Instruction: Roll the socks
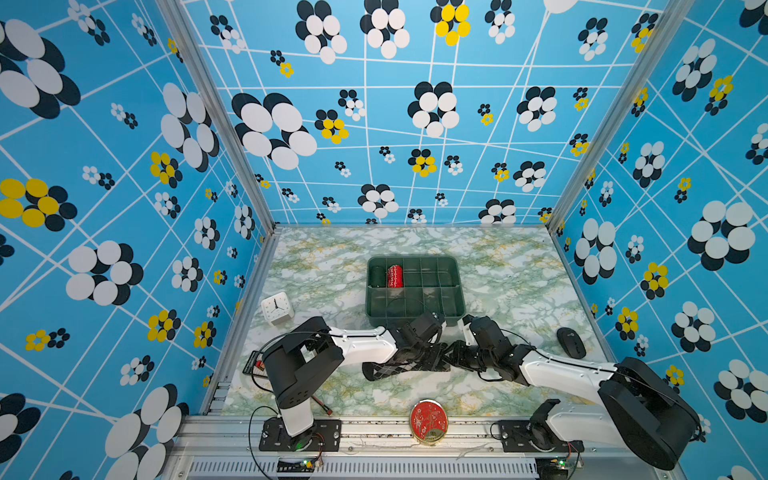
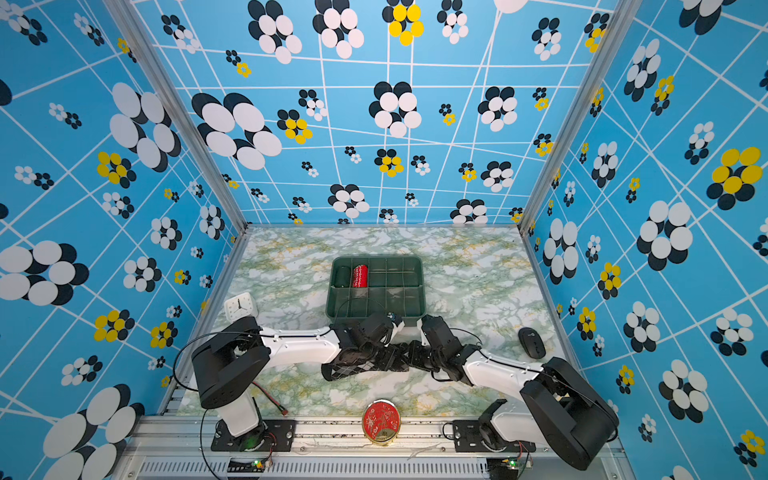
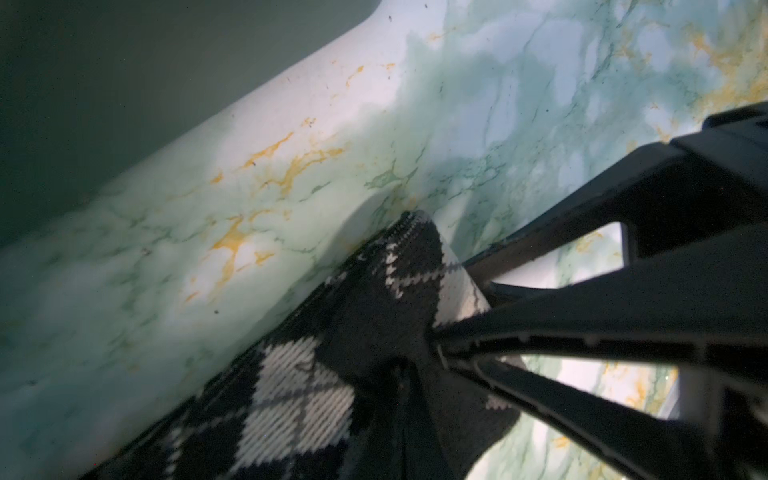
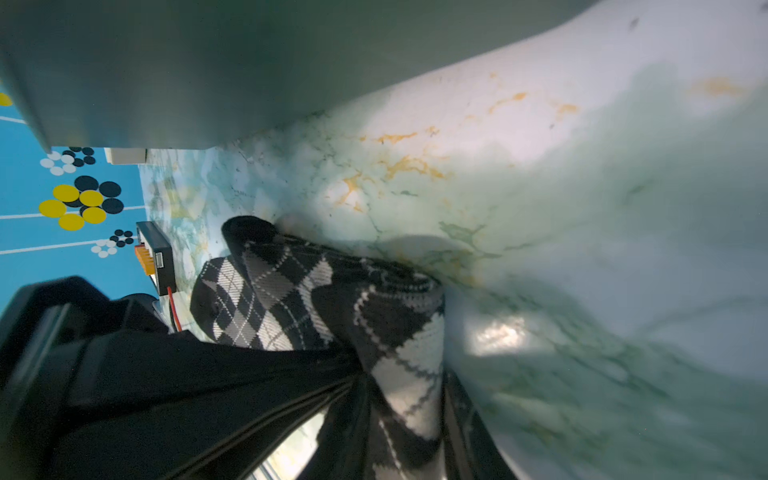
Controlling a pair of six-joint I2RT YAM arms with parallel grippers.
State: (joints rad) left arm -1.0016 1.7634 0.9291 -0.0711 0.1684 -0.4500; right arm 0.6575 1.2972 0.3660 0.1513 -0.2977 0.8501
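The argyle socks (image 1: pixel 388 370) lie on the marbled table (image 1: pixel 511 270), near the green tray (image 1: pixel 415 259). Their long axis runs across the table, black toe pointing toward the left arm's side. At the opposite end, the left gripper (image 3: pixel 436 345) is pinched tight on the fabric, and the right gripper (image 4: pixel 399 382), part closed, clasps a thick fold. Rolling would likely run toeward.

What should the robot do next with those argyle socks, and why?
Probably roll the started end a little further toward the toe. The left gripper and right gripper both pinch the socks at one end, where a tight coil shows in the right wrist view, while the rest lies flat on the table.
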